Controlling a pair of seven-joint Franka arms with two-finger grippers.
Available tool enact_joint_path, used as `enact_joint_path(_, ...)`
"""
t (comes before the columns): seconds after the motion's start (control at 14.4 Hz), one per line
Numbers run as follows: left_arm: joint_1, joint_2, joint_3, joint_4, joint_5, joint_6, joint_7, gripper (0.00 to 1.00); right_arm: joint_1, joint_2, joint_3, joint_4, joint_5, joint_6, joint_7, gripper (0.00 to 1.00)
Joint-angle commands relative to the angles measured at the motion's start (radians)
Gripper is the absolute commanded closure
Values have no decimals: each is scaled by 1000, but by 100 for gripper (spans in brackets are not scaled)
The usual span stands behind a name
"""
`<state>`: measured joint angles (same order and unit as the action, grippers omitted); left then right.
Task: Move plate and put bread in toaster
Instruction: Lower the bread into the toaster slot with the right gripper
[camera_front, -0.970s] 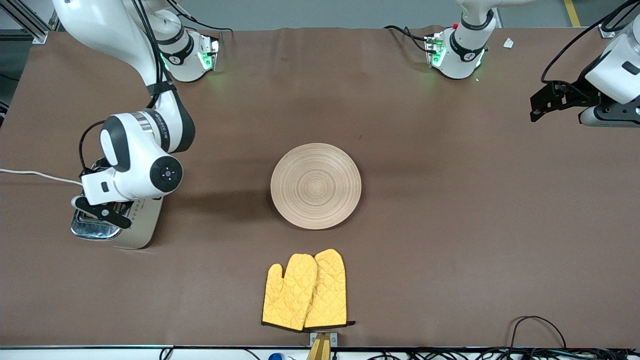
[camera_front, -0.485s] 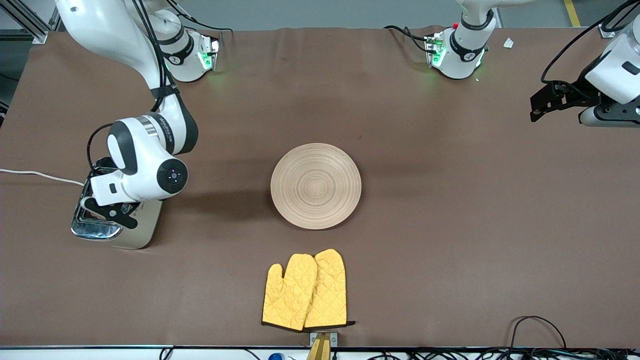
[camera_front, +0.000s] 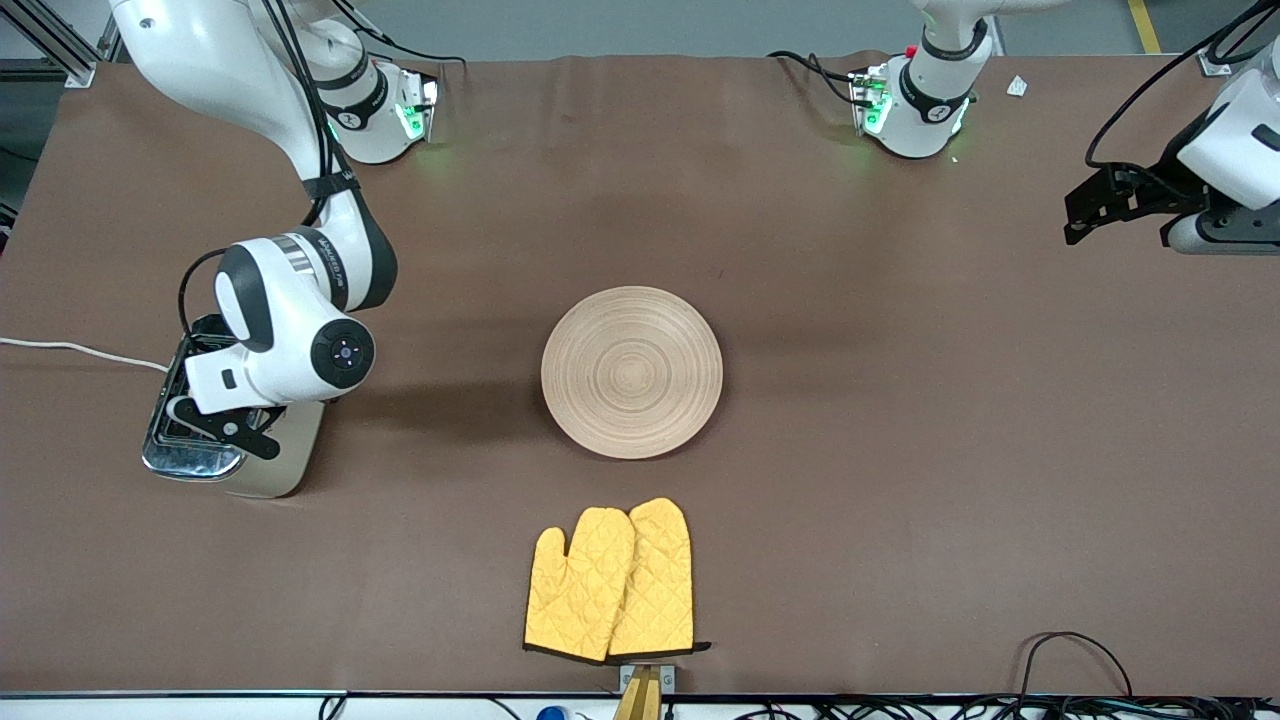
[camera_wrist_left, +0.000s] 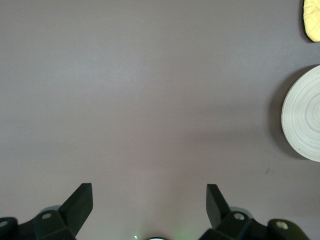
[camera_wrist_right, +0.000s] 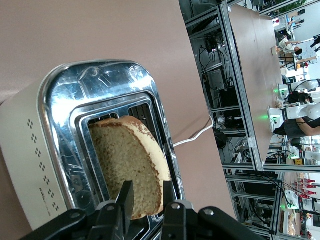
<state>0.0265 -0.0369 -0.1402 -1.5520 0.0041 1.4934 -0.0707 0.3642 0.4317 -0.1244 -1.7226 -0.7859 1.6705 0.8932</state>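
Note:
The cream toaster (camera_front: 275, 462) with its chrome top stands at the right arm's end of the table. My right gripper (camera_front: 222, 427) is just above its slots. In the right wrist view the right gripper (camera_wrist_right: 147, 194) is opening around the bread (camera_wrist_right: 127, 160), a speckled slice with a brown crust. The slice stands tilted, its lower part inside a slot of the toaster (camera_wrist_right: 30, 150). The front view hides the bread under my right hand. The wooden plate (camera_front: 631, 371) lies bare at mid table. My left gripper (camera_front: 1100, 200) waits open in the air at the left arm's end, also in its wrist view (camera_wrist_left: 148, 192).
Yellow oven mitts (camera_front: 612, 582) lie nearer to the front camera than the plate. The toaster's white cord (camera_front: 70, 348) runs off the table's edge at the right arm's end. The left wrist view shows the plate's rim (camera_wrist_left: 305, 115) and a mitt tip (camera_wrist_left: 312, 20).
My right hand has shifted a little over the toaster, toward the robots' bases and the table's middle, then held still. The left gripper has hardly moved. The plate and mitts have not moved.

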Motion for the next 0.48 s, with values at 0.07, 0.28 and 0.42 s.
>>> enact_joint_path(0.07, 19, -26, -1, -23, -32, -1, -17, 0, -11, -5, 5, -9, 45, 11, 15, 54)
enact_joint_path(0.28, 18, -26, -1, -22, -29, -2, -37, 0, -34, -8, 5, -6, 92, 18, 1, 45)
enact_joint_path(0.42, 18, -27, -1, -22, -29, -8, -47, 0, -45, -17, 6, -3, 134, 18, -38, 30)
